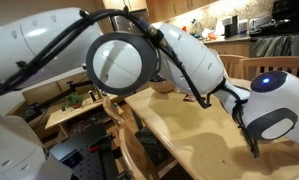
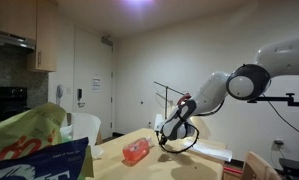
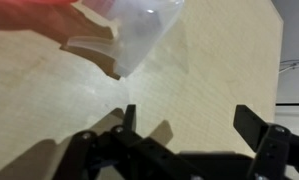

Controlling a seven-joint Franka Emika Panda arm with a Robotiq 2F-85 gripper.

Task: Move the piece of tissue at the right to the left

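Nothing is held yet: the claw [image 3: 189,125] is seen spread wide above the wooden counter [image 3: 49,90], the tissue packet [image 3: 129,35] lying just ahead of the claw. Approach is judged under way; lowering over the packet is called for next.

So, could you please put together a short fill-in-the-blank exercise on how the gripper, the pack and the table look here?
1. The gripper has its jaws ____, with nothing between them.
2. The plastic-wrapped pack lies on a table whose top is ____.
3. The robot arm has a casing that is ____ in colour.
Missing words: open; wooden; white.
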